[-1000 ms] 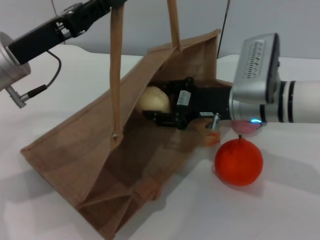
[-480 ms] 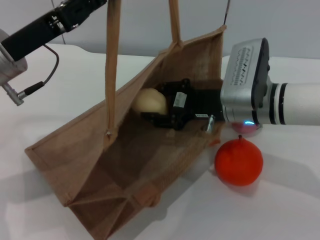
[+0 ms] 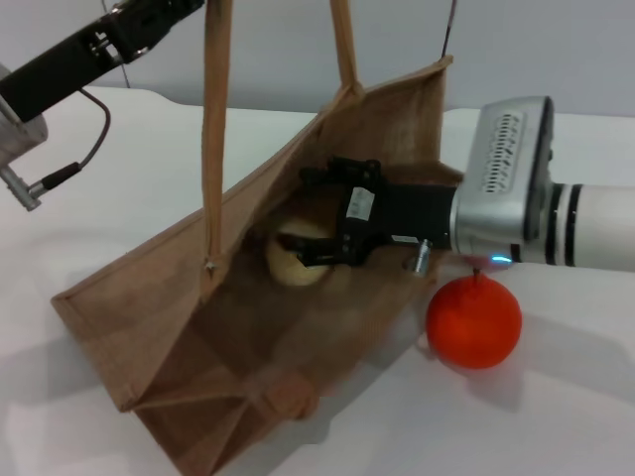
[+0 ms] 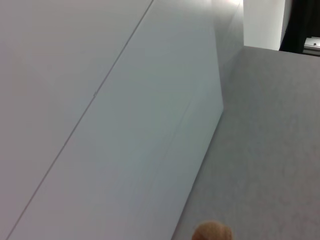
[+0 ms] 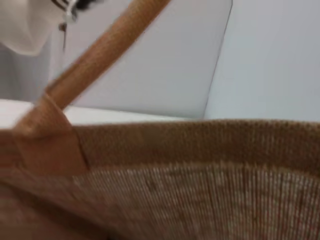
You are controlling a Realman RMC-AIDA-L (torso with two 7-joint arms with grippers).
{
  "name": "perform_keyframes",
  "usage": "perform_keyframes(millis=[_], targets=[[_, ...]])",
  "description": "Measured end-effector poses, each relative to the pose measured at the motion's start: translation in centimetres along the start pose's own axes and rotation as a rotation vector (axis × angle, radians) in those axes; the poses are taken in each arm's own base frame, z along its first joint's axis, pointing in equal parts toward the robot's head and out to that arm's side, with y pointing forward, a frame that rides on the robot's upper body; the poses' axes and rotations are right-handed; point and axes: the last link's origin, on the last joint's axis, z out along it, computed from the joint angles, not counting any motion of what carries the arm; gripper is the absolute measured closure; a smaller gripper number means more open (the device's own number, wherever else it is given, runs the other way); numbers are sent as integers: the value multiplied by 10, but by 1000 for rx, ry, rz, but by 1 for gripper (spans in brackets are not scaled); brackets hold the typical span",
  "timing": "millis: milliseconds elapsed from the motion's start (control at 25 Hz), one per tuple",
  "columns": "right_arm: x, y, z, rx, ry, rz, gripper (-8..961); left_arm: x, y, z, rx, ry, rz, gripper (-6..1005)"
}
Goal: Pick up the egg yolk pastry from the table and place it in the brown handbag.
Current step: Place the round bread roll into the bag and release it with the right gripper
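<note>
With our left gripper holding the large tan-brown woven jute handbag up by a handle, our right gripper, fingers spread and empty, could snag the small pale cream-yellow pastry lying inside while backing out.

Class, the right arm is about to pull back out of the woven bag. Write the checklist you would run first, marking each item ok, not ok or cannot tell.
1. Small pale cream-yellow round pastry lies inside the tan-brown woven jute handbag: ok.
2. Right gripper jaws spread open, lower finger across the pastry: release cannot tell.
3. Bag mouth held open by the light tan handle that the left arm at upper left pulls up: ok.
4. Left gripper's hold on the handle: cannot tell, out of frame.
5. Round orange fruit lies on the white table beside the bag, under the right arm: ok.
</note>
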Motion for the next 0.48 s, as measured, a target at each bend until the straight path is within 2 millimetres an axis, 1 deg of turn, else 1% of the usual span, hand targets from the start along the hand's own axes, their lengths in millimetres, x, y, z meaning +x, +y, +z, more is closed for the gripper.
perform_keyframes(millis=[120, 240, 480], targets=[[-1, 4, -10, -22, -61, 2, 175, 2, -1, -5, 18, 15, 5, 876], [1, 5, -26, -12, -124, 10, 88, 4, -2, -11, 40, 39, 16, 876], [10, 3, -56, 56, -200, 42, 90, 9, -4, -28, 101, 100, 36, 876]])
